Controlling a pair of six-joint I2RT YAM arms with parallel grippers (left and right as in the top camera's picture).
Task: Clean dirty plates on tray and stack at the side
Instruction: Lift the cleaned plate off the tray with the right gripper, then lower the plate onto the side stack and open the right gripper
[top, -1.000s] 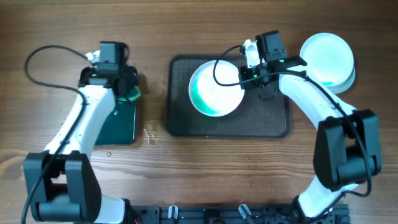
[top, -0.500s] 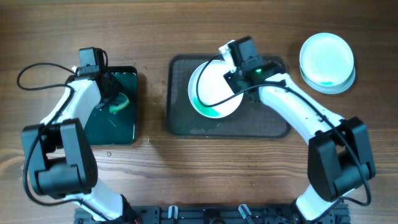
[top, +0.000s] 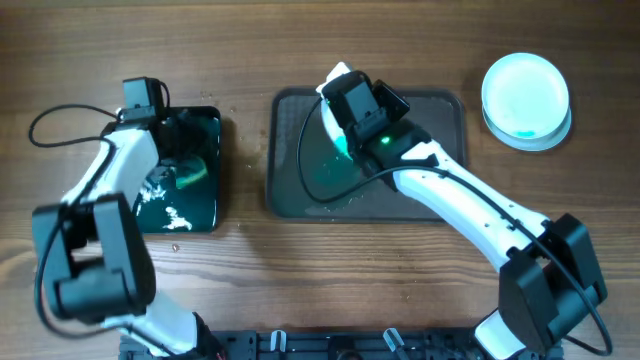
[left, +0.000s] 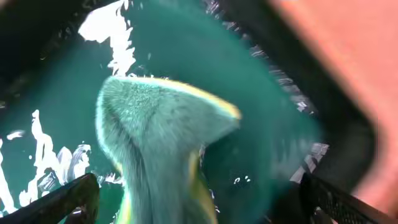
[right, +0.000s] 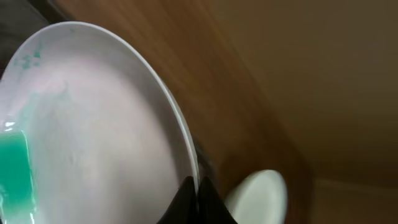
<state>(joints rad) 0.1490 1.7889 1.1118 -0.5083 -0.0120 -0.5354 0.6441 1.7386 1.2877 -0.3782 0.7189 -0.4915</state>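
Observation:
A white plate (right: 93, 143) with a teal-green smear near its left edge stands tilted up on its rim over the dark tray (top: 440, 190). My right gripper (right: 196, 194) is shut on that rim. Overhead, the plate (top: 331, 100) shows only as a thin white arc beside the right wrist. Two plates sit stacked (top: 525, 97) on the table at the far right, the top one pale blue. My left gripper (left: 199, 208) hangs open over the small black tray (top: 205, 215) of green water. Its fingers (left: 65, 199) stand wide apart on either side of the loose cloth (left: 155, 130).
Green water has splashed in white glints across the black tray. Some liquid and teal streaks lie on the dark tray's floor (top: 330, 195). Bare wooden table (top: 330, 270) runs along the front, between the arms' bases.
My left gripper has opened and the cloth now lies free in the green water. My right arm has risen and tipped the plate from flat up onto its edge.

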